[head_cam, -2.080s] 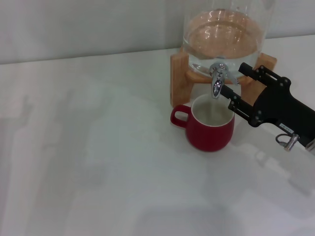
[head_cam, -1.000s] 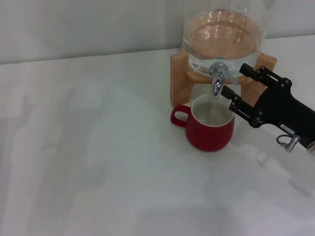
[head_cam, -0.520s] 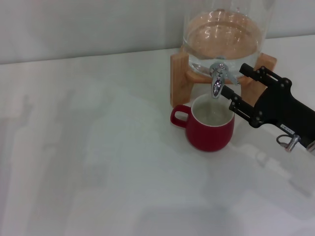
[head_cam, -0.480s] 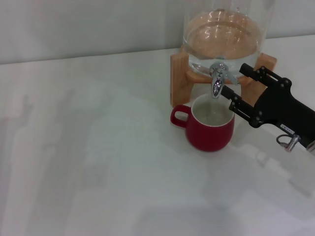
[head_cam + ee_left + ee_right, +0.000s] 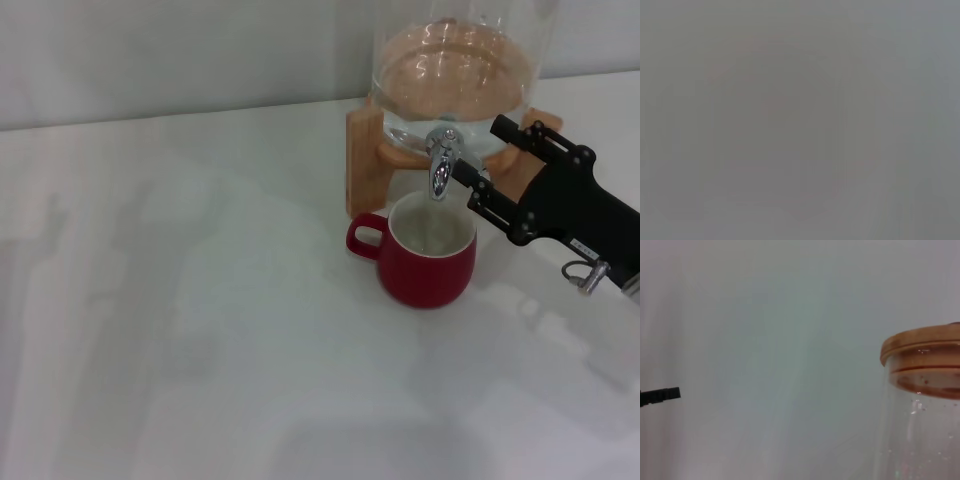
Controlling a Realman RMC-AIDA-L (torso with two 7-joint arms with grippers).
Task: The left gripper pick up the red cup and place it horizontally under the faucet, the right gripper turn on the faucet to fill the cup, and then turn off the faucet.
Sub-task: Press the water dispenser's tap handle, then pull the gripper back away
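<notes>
The red cup [image 5: 425, 258] stands upright on the white table, handle to the left, its white inside right below the faucet [image 5: 440, 165]. The chrome faucet projects from the clear glass jar [image 5: 450, 75] on its wooden stand [image 5: 362, 165]. My right gripper [image 5: 480, 148] comes in from the right, open, with its two black fingers apart just right of the faucet; the nearer fingertip [image 5: 462, 170] is against the spout's side. In the right wrist view, one black fingertip [image 5: 660, 395] shows at the left edge, far from the jar's wooden lid [image 5: 920, 352]. The left gripper is out of view.
The white table [image 5: 200, 330] stretches left and toward the front of the cup. A pale wall runs behind the jar. The left wrist view is a flat grey blur with nothing distinct.
My right gripper has barely moved, and its nearer fingertip still sits beside the spout. The cup and jar have not moved.
</notes>
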